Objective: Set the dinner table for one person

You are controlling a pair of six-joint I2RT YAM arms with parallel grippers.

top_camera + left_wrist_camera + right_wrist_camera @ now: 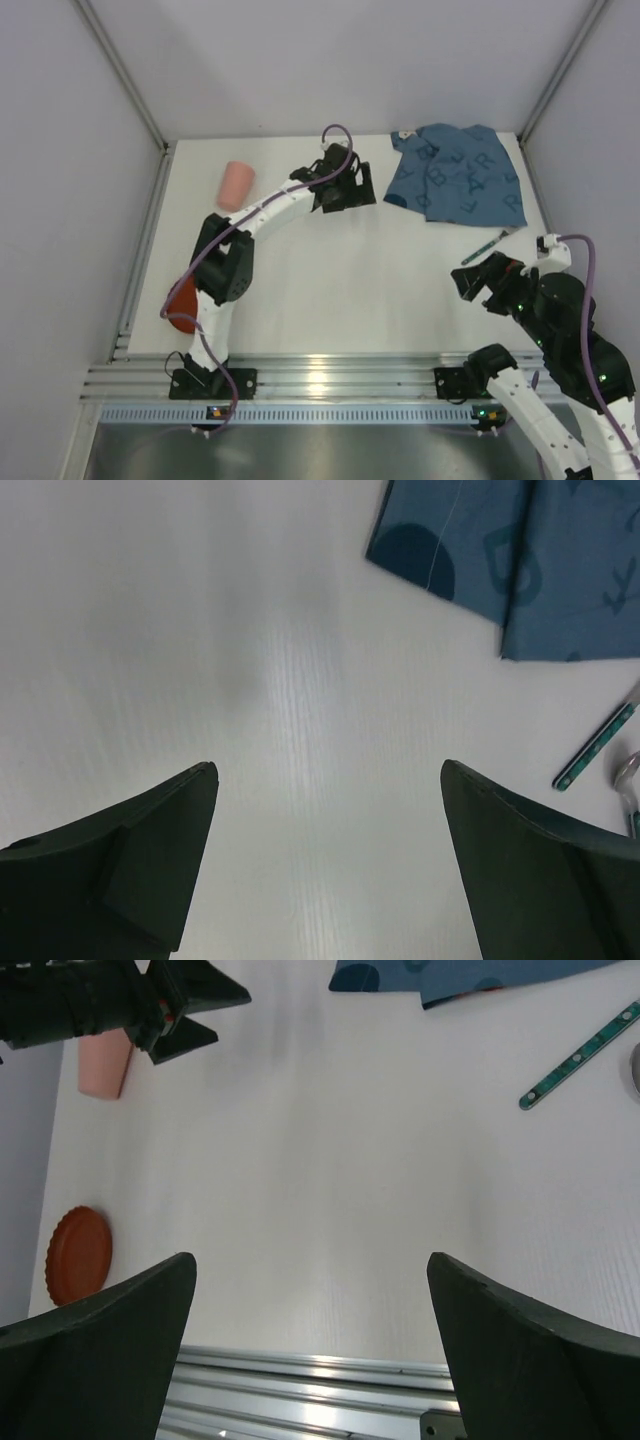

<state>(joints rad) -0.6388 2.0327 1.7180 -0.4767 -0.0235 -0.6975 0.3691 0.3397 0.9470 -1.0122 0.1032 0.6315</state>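
The white dinner table (350,280) holds a crumpled blue cloth mat with letters (458,175) at the back right. A pink cup (237,185) lies on its side at the back left. An orange-brown plate (180,305) sits at the near left, partly hidden by my left arm. A teal-handled utensil (487,247) lies at the right. My left gripper (350,190) is open and empty over bare table, just left of the mat (520,560). My right gripper (480,285) is open and empty, near the utensil (580,1055).
The ribbed aluminium rail (320,380) runs along the table's near edge and shows in the right wrist view (320,1370). Grey walls close in the left, back and right sides. The plate (78,1255) and cup (103,1065) also show in the right wrist view.
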